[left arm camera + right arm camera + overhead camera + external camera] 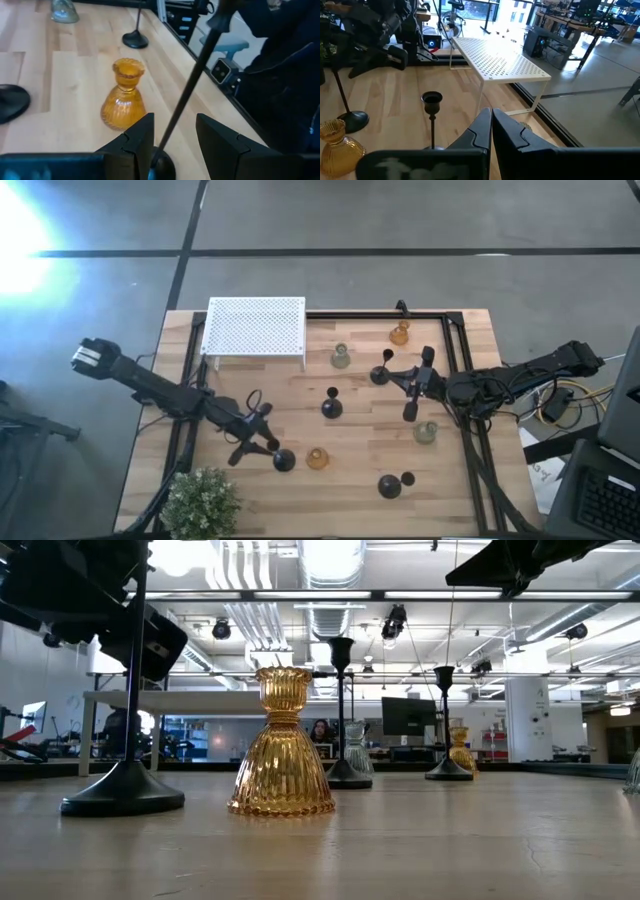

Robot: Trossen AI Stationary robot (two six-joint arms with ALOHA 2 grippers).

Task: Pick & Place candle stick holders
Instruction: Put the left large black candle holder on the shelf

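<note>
Candle stick holders stand scattered over the pale wooden table (350, 500). Near the front edge, a black holder with a round base and thin stem (283, 459) sits by the green potted plant (200, 502), and the left gripper (252, 442) straddles that stem with its jaws partly open; from the left wrist view the stem runs up between the fingers (137, 145), though I cannot tell whether they touch it. Just beside it stands a ribbed amber glass holder (318, 458), with another black holder (390, 486) further along. Mid-table, a black one (332, 406) stands upright, and a pale green glass one (426, 432) lies near the right gripper (409, 412), whose jaws are closed and empty. Farther back are a green holder (341, 357), an amber one (400, 334) and the white perforated metal shelf (254, 328).
</note>
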